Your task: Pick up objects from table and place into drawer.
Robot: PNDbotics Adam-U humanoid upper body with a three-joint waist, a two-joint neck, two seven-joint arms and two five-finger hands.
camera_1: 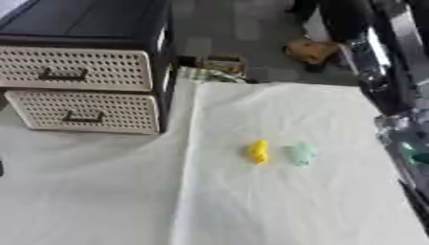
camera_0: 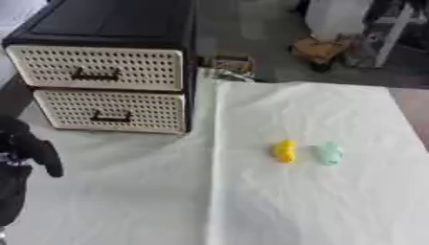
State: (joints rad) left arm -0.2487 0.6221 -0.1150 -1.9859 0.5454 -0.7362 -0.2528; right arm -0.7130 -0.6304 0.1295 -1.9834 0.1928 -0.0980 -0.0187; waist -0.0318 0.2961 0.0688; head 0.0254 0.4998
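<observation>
Left eye view shows the two task things side by side on the worktop [camera_0: 335, 206], just apart: a small yellow thing [camera_0: 285, 150] and, to its right, a small pale green thing [camera_0: 329, 153]. Both lie on the white cloth, right of the middle and well clear of its edges. Nothing touches them.

Up and to the left stands the drawer unit [camera_0: 109, 28], black with two cream perforated fronts. The upper drawer [camera_0: 96, 67] and the lower drawer [camera_0: 113, 111] both look closed, each with a dark handle.

By my judgement the task has not begun: no drawer is open, nothing is lifted, so opening a drawer and both placings are still to do.

The left robot hand [camera_0: 33, 148] shows at the left edge, below the lower drawer; its fingers seem curled downward round nothing. The right robot hand is not clear; only dark arm parts [camera_1: 394, 110] run down the right edge of the right eye view, so I cannot tell its state.

Open cloth lies between the unit and the things, and in front of them. The far edge of the worktop meets floor clutter.
</observation>
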